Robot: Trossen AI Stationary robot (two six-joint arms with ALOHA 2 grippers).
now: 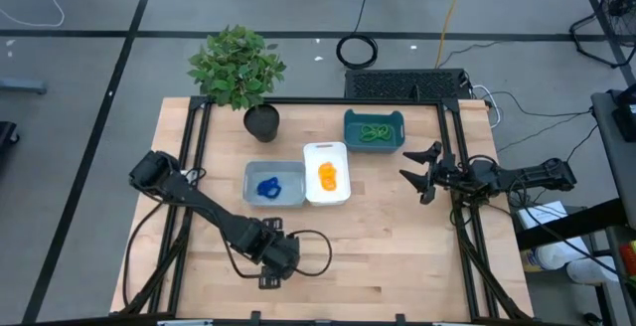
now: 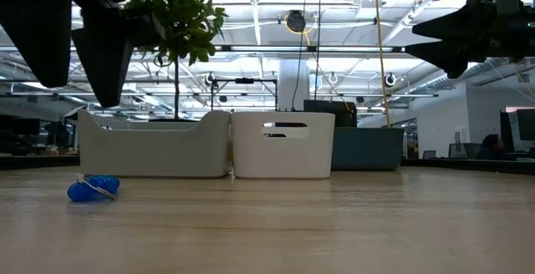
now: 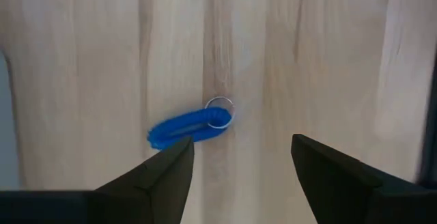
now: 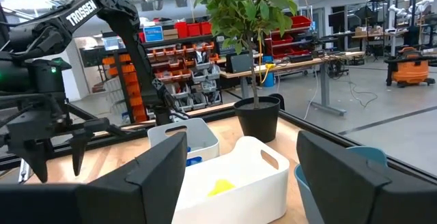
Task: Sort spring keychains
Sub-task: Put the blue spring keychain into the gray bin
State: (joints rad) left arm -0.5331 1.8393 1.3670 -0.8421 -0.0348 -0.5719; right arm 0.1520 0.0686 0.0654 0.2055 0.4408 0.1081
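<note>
One blue spring keychain (image 3: pixel 186 128) with a metal ring (image 3: pixel 218 113) lies flat on the wooden table near its front edge, also seen in the low view (image 2: pixel 94 188). My left gripper (image 3: pixel 239 176) hangs open above it, pointing down, its fingers clear of the table (image 2: pixel 75 73); in the high view (image 1: pixel 270 271) it hides the keychain. More blue keychains (image 1: pixel 268 188) lie in the grey tray (image 1: pixel 250 199), orange ones (image 1: pixel 328 175) in the white tray (image 1: pixel 314 196), green ones (image 1: pixel 376 132) in the teal tray (image 1: pixel 351 143). My right gripper (image 1: pixel 418 174) waits open at the table's right, off the surface.
A potted plant (image 1: pixel 260 119) stands behind the trays at the far left. A black frame (image 1: pixel 452 147) runs along the table's sides. Bare wood stretches across the near half of the table (image 1: pixel 388 256).
</note>
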